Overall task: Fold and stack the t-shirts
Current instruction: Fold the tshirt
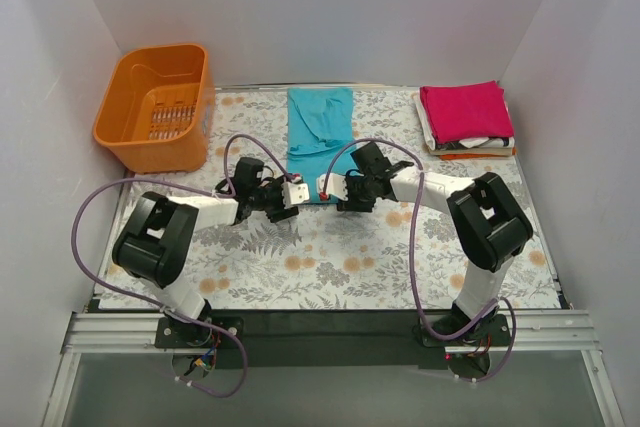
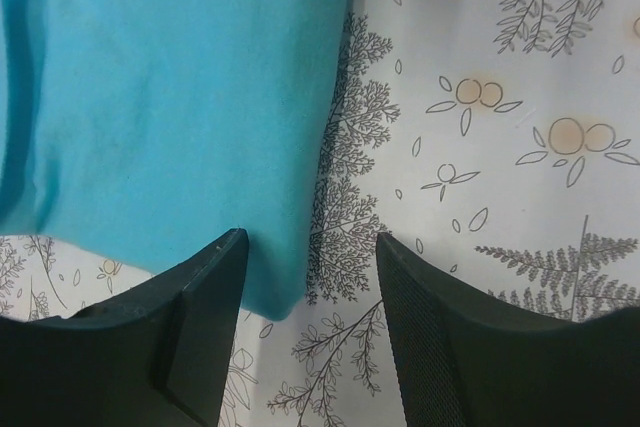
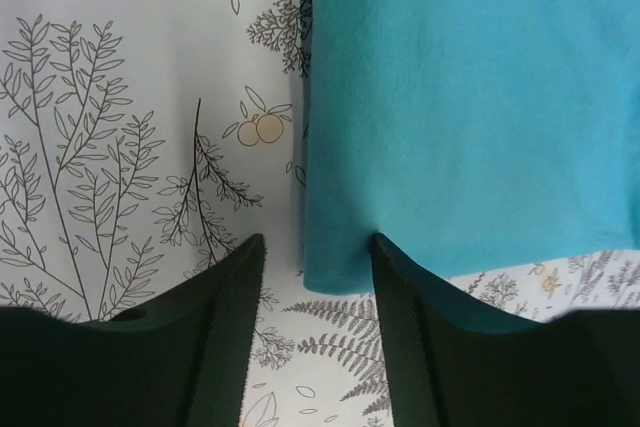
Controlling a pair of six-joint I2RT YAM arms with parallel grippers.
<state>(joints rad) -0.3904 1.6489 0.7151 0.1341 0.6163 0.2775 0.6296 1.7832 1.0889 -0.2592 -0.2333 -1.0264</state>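
A teal t-shirt (image 1: 320, 127) lies folded into a long strip at the back middle of the table. My left gripper (image 1: 291, 192) is open at its near left corner, and my right gripper (image 1: 334, 189) is open at its near right corner. In the left wrist view the gripper (image 2: 310, 247) straddles a corner of the teal cloth (image 2: 170, 97). In the right wrist view the gripper (image 3: 316, 243) straddles the other corner of the teal cloth (image 3: 470, 97). A magenta-pink folded shirt (image 1: 465, 112) tops a stack at the back right, with white and orange edges (image 1: 470, 150) under it.
An orange plastic basket (image 1: 158, 102) stands at the back left. The table has a floral cover (image 1: 330, 257), white walls on three sides, and a black rail along the near edge.
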